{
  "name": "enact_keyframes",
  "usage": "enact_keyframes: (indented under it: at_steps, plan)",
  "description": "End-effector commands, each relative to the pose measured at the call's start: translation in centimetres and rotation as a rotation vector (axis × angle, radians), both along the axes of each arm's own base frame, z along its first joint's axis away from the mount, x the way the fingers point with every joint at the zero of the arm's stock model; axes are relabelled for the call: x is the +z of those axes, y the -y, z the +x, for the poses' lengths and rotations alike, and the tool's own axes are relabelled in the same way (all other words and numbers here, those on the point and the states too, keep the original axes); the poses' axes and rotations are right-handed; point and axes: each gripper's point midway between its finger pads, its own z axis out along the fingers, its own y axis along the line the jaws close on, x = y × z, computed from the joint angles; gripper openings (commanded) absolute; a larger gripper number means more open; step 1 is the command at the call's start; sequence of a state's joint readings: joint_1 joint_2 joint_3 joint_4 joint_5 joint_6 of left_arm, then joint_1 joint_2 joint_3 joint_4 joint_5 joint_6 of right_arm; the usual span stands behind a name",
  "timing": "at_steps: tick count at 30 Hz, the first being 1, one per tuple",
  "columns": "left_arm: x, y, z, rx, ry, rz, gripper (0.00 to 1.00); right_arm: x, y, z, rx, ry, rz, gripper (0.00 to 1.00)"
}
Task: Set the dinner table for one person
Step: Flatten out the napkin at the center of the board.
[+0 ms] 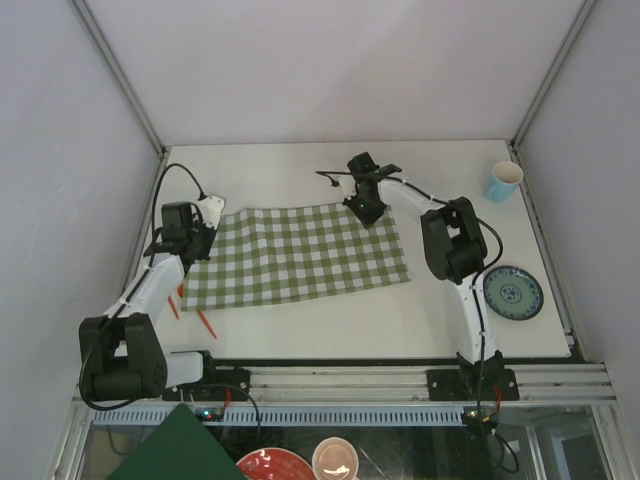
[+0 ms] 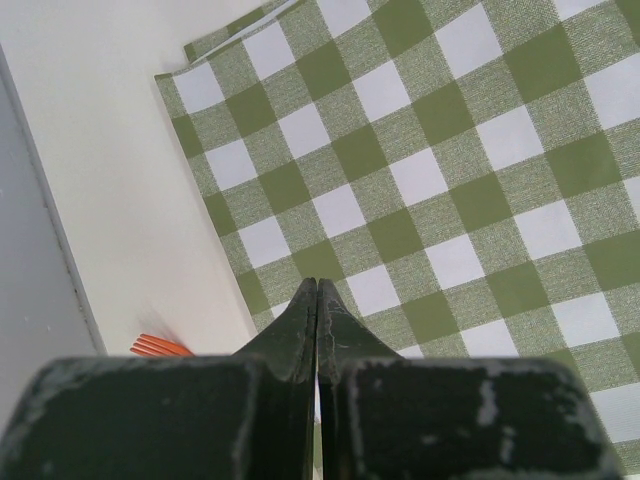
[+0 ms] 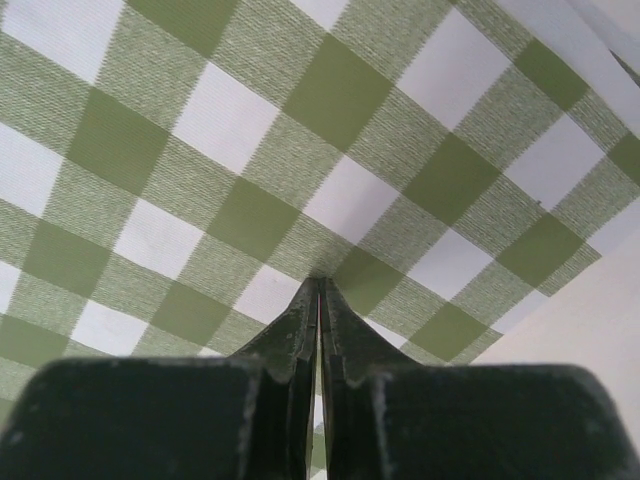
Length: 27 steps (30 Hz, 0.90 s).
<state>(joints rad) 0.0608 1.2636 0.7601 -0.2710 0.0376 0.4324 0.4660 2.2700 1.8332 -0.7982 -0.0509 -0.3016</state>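
Observation:
The dinner table point(image 1: 320, 330) carries a green-and-white checked cloth point(image 1: 300, 255) spread across its middle. My left gripper point(image 1: 198, 247) is shut, its tips point(image 2: 317, 290) above the cloth point(image 2: 420, 180) about one check in from its left edge; no pinched fold shows there. My right gripper point(image 1: 364, 210) is at the cloth's far right corner, shut point(image 3: 319, 285), and the cloth point(image 3: 300, 130) lies flat under its tips. A blue patterned plate point(image 1: 512, 292) lies near the right edge and a light blue cup point(image 1: 504, 181) stands at the far right.
Two orange utensils point(image 1: 175, 300) point(image 1: 206, 323) lie on the table just off the cloth's near left corner; their orange ends point(image 2: 160, 347) show beside my left fingers. A metal frame edge point(image 1: 400, 372) runs along the table's near side. A red bowl point(image 1: 272, 466) sits below it.

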Motion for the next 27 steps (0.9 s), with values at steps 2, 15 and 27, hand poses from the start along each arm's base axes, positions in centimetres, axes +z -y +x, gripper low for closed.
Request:
enact_keyframes:
  at_steps: [2, 15, 27]
  plan:
    - [0.5, 0.0, 1.0, -0.007, 0.062, -0.007, 0.0, -1.5, 2.8, 0.1, -0.051, -0.029, -0.056, 0.0]
    - [-0.5, -0.3, 1.0, -0.009, 0.021, 0.011, 0.0, -1.8, 5.4, 0.2, -0.115, -0.056, -0.067, 0.83]
    - [-0.2, -1.3, 0.3, 0.015, 0.057, 0.049, 0.0, 3.4, 4.7, 0.8, -0.141, 0.064, -0.048, 0.88]
